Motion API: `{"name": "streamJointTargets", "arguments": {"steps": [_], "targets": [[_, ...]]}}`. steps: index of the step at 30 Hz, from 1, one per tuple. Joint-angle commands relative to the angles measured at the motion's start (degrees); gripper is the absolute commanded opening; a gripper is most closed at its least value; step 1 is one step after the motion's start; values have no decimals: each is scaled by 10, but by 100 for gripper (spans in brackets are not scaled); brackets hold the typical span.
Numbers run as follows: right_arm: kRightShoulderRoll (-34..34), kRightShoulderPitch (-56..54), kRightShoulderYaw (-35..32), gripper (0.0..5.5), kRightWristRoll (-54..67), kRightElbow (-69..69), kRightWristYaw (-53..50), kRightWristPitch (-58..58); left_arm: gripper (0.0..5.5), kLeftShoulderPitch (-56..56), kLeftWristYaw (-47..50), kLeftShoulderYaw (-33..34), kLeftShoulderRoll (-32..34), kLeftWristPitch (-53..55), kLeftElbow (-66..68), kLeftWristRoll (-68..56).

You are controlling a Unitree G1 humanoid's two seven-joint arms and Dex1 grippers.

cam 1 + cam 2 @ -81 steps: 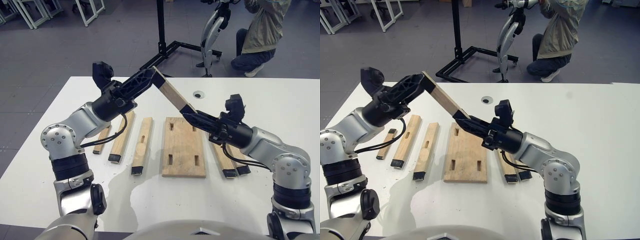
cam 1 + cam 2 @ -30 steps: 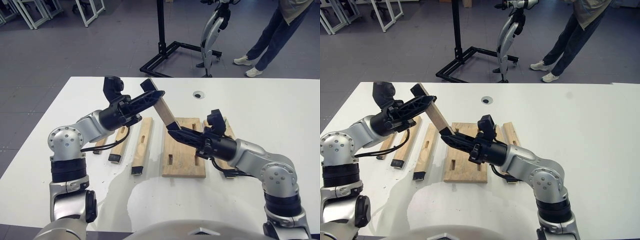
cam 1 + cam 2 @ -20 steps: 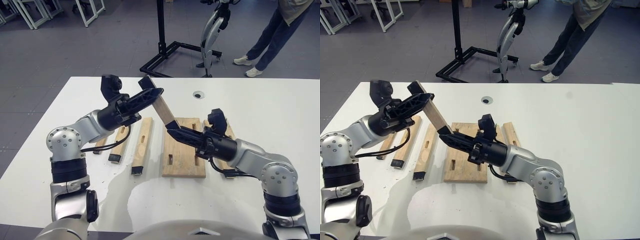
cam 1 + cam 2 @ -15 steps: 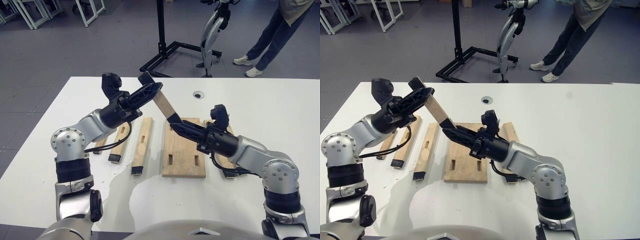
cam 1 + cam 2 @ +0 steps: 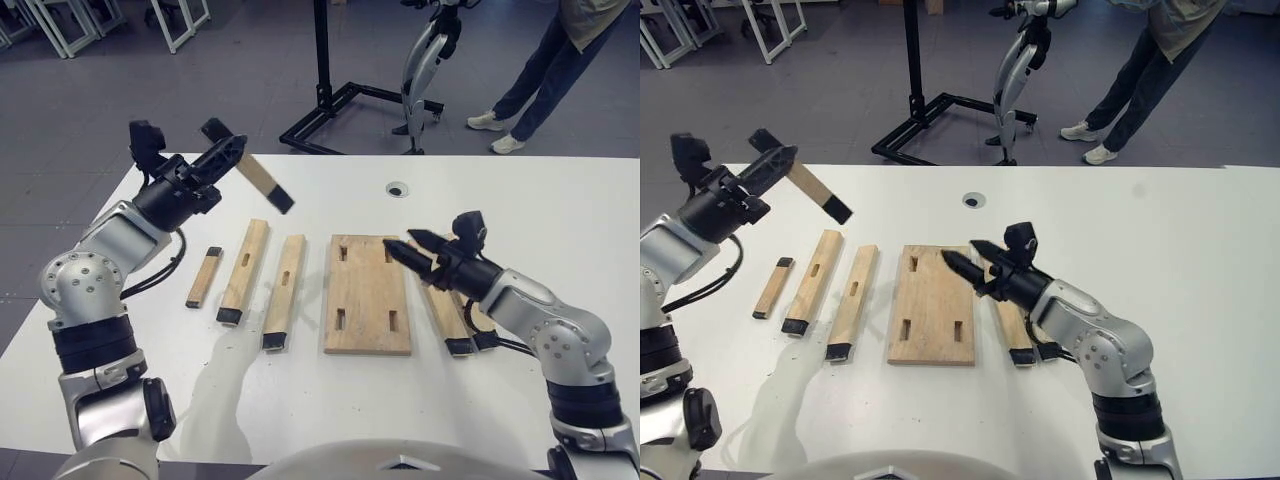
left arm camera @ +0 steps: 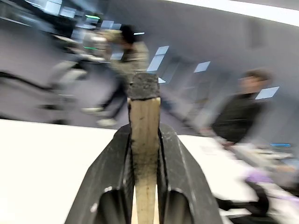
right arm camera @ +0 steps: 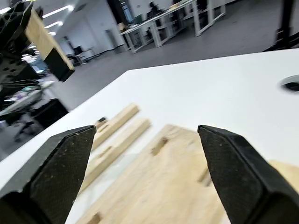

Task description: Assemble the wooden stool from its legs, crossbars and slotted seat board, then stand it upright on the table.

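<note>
My left gripper is shut on a wooden crossbar with black ends, held tilted in the air above the table's far left. The left wrist view has that crossbar clamped between the fingers. My right gripper stands open well above the far right edge of the slotted seat board, which lies flat mid-table. Nothing is between the right fingers. Two slotted legs and a short crossbar lie left of the board. Two more pieces lie to its right, under the right arm.
A round cable hole sits in the white table beyond the board. A black stand rises from the floor past the far edge. Bare table lies along the near edge and at the right.
The right gripper has let go of the crossbar, opened and drawn back to the right. The left arm has swung the crossbar to the left, away from the board.
</note>
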Motion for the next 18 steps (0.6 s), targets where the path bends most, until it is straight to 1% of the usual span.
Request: {"name": "streamJointTargets", "arguments": {"steps": [1, 5, 9, 13, 18], "targets": [[22, -13, 1, 397, -128, -10, -90, -55, 42, 42, 110, -26, -24, -54, -39, 132], [60, -10, -18, 397, -177, -31, -150, -61, 42, 108, 153, -58, -71, -84, -79, 207], [79, -5, -21, 397, -195, -39, -154, -57, 42, 144, 135, -95, -71, -145, -58, 299], [89, -1, -21, 397, -206, -39, -144, -56, 42, 132, 126, -89, -107, -174, -44, 305], [98, 6, -22, 397, -217, -39, -134, -57, 42, 129, 114, -98, -122, -176, -49, 317]]}}
